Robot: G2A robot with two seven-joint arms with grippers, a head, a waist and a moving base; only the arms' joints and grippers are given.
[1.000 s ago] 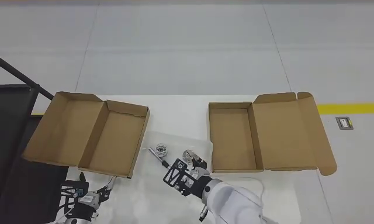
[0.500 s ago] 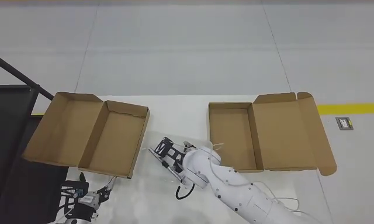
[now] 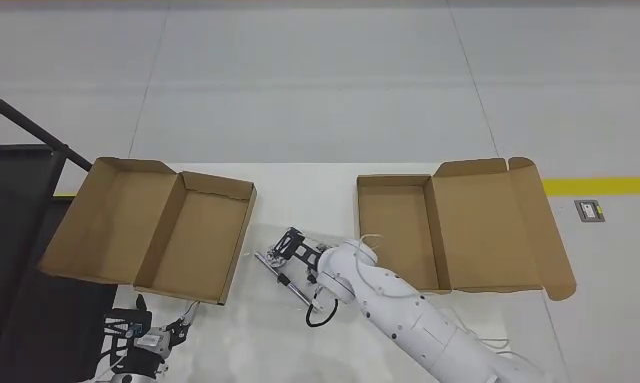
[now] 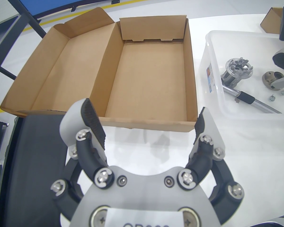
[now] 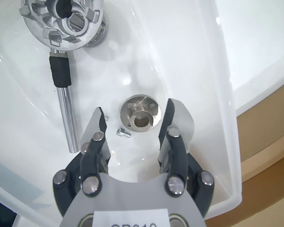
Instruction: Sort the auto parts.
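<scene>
White tabletop [image 3: 300, 188] holds a clear bin [image 5: 224, 90] between left box [image 3: 195, 243] and right box [image 3: 398, 233]. My right gripper [image 5: 135, 108] hangs spread over the flanged hub [image 5: 140, 116] inside; my left gripper [image 4: 144, 107], also released, sits at the left box's near side.

right gripper [image 3: 283, 253] is hanging over the clear tray [image 3: 325, 233], which is sitting between the left box [image 3: 190, 245] and the right box [image 3: 398, 235], both lying open on the white table [image 3: 300, 183]. left gripper [image 3: 150, 335] is sitting near the left box's near edge.
</scene>
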